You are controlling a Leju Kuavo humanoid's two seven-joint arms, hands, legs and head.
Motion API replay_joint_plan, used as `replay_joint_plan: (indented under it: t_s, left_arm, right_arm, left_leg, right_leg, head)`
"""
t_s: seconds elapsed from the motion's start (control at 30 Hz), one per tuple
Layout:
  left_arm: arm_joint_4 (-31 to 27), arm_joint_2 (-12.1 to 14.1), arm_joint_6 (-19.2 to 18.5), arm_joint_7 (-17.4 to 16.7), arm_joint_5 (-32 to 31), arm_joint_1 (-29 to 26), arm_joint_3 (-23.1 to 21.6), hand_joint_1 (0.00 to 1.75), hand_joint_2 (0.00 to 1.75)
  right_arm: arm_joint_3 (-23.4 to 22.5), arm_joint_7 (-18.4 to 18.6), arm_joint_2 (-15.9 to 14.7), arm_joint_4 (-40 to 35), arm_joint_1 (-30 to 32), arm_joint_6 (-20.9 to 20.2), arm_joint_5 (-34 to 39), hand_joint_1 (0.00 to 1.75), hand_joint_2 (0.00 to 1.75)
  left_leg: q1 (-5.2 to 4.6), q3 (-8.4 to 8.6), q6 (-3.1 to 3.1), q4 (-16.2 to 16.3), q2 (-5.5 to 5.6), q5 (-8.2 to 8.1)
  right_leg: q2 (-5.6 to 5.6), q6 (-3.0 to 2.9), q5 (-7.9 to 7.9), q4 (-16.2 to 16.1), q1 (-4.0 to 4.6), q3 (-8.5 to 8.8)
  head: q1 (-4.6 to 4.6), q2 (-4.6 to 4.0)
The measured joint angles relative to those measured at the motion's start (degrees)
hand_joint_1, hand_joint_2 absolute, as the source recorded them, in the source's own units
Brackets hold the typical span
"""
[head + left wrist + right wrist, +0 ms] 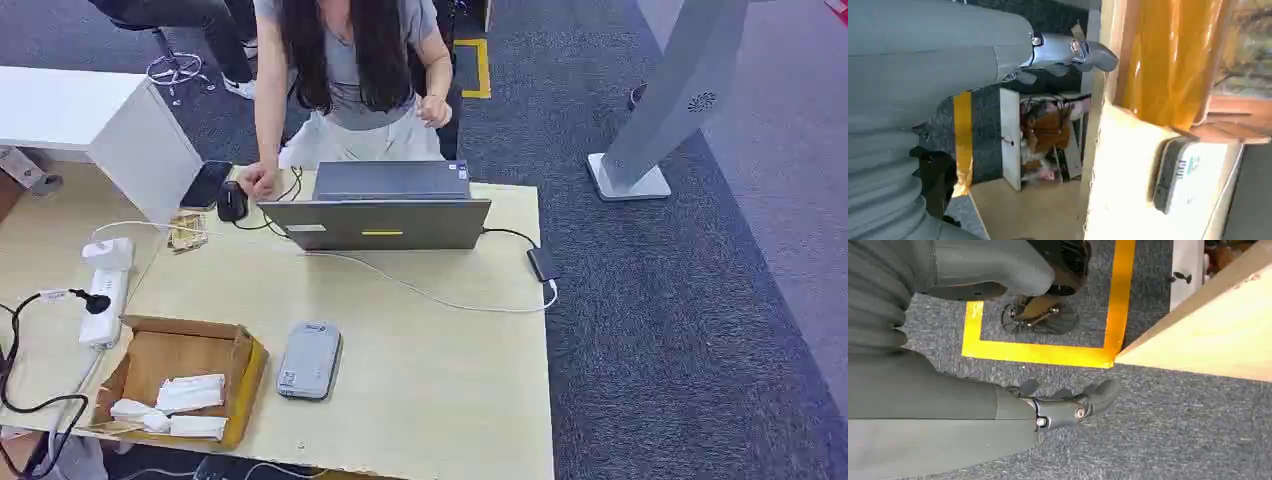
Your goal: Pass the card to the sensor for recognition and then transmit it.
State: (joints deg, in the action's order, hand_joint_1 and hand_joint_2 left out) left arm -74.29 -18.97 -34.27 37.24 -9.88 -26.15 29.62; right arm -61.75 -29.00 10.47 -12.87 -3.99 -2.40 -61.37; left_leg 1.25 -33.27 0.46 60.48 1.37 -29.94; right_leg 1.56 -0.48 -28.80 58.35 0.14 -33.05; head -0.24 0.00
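In the head view, a pale wooden table point(440, 340) is standing on dark grey carpet point(680, 330). A grey card reader point(309, 360) is lying flat on it, its long axis running from the near edge toward a laptop point(385, 208) at the far edge. Just beside the reader, an open cardboard box point(180, 380) is holding white packets point(190, 392). A person point(350, 70) is leaning over behind the laptop, one hand on a mouse point(232, 201).

In the left wrist view, the left hand point(1068, 52) is hanging beside the table's edge, fingers loosely spread and holding nothing, with the reader lying further along the tabletop.

In the right wrist view, the right hand point(1068, 405) is hanging over the carpet near yellow floor tape point(1048, 352), fingers slightly curled apart and empty, beside the table's corner.
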Motion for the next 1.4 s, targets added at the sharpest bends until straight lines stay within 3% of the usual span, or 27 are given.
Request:
replay_joint_plan:
  t_s: [0.3, 0.77, 0.87, 1.03, 1.4]
  left_arm:
    - [-5.3, -0.8, -0.6, 0.0, 0.1, 1.5, 1.5, 0.00, 1.75]
    - [-5.9, -1.5, 0.8, -0.3, 1.1, 1.3, 1.6, 0.00, 1.75]
    - [-5.9, -1.9, 4.9, -6.3, 2.9, -1.4, -1.0, 0.00, 1.75]
    - [-5.9, -2.3, 7.4, -6.9, 3.1, -5.9, -7.1, 0.00, 1.75]
    - [-5.9, -2.4, 7.3, -7.7, 3.0, -6.7, -9.1, 0.00, 1.75]
  right_arm:
    - [-0.3, -0.1, 0.0, 0.1, -0.2, 0.0, 0.0, 0.00, 1.75]
    - [-0.9, -0.6, 0.0, 0.3, -0.2, 0.3, 0.5, 0.00, 1.75]
    - [-1.9, -1.5, 0.1, 0.3, -0.3, 1.8, 2.1, 0.00, 1.75]
    - [-3.2, -1.6, 0.1, 0.3, -0.4, 2.3, 2.7, 0.00, 1.75]
    - [-4.1, -1.5, 0.1, 0.3, -0.5, 2.8, 2.7, 0.00, 1.75]
  left_leg:
    - [-0.14, 0.42, 0.19, 0.0, 0.28, 0.11]
    - [-0.13, 0.55, 0.19, 0.0, 0.29, 0.12]
    - [-0.16, 0.57, 0.21, 0.0, 0.26, 0.10]
    - [-0.18, 0.57, 0.28, 0.0, 0.29, 0.06]
    - [-0.19, 0.59, 0.28, 0.0, 0.27, 0.06]
  right_leg:
    - [-0.33, 0.35, 0.02, 0.0, -0.18, 0.59]
    - [-0.33, 0.35, 0.02, 0.0, -0.18, 0.73]
    - [-0.27, 0.35, 0.01, 0.0, -0.19, 0.73]
    - [-0.27, 0.42, -0.03, -0.1, -0.20, 0.73]
    - [-0.26, 0.42, -0.03, 0.0, -0.22, 0.76]
  head:
    - [0.09, 0.00]
    - [0.09, 0.00]
    - [0.04, 0.00]
    - [0.09, 0.00]
    - [0.07, 0.00]
